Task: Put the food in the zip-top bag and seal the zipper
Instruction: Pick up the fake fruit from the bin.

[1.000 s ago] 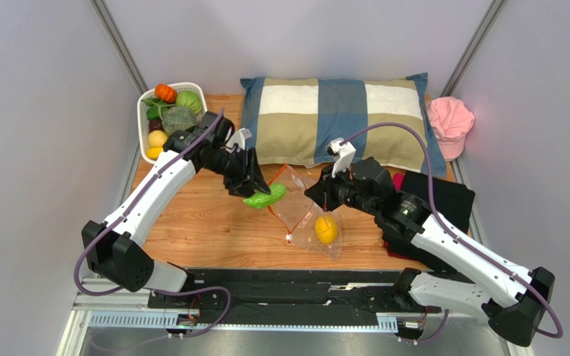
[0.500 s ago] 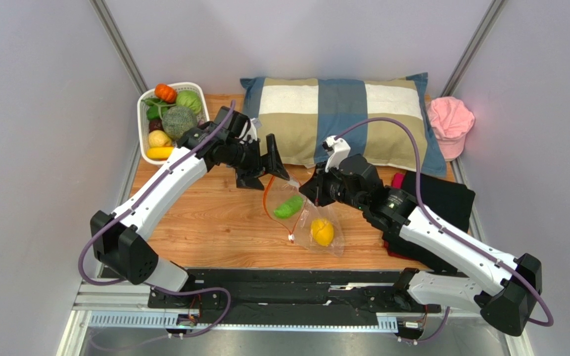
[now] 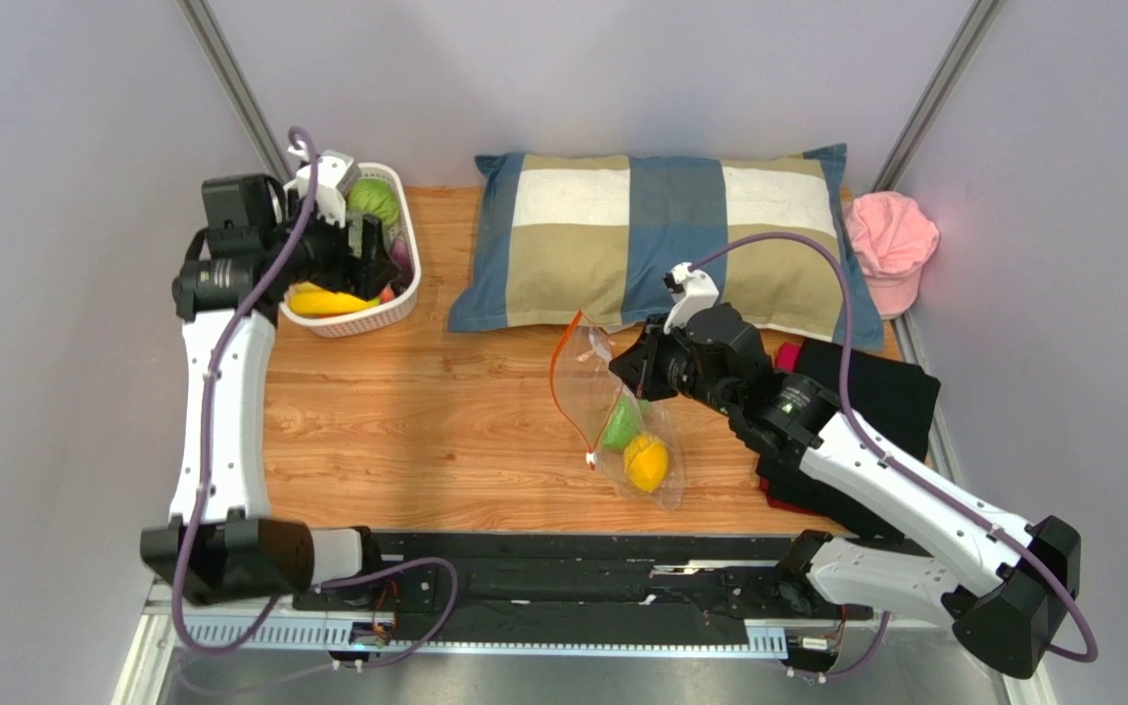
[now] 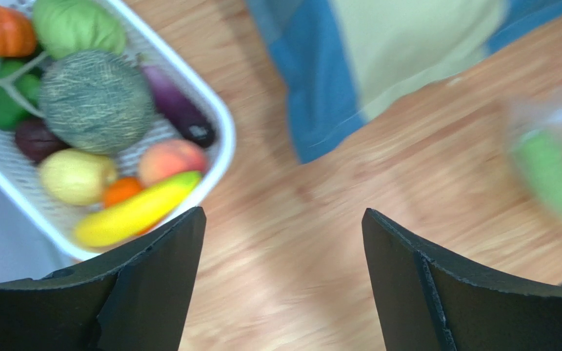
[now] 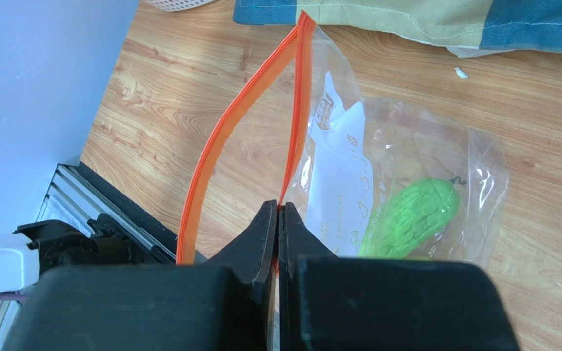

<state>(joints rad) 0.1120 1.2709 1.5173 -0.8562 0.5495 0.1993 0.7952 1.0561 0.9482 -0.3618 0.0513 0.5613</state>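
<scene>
Bag: clear plastic, glossy, crinkled. Zipper: orange-red plastic, smooth. Green fruit: plastic, glossy, bumpy skin. Table: wood, visible grain, satin sheen. Basket: white plastic, perforated wall. Melon: matt, rough netted rind. Pillow: woven cloth, matt.

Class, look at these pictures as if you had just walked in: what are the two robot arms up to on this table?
The right hand is pinched shut on the orange zipper strip of the clear zip-top bag, holding its mouth open. A green fruit and a yellow lemon already lie inside. The left hand, open and empty, hovers at the white basket, where a banana and other food wait. The bag is not yet sealed.
</scene>
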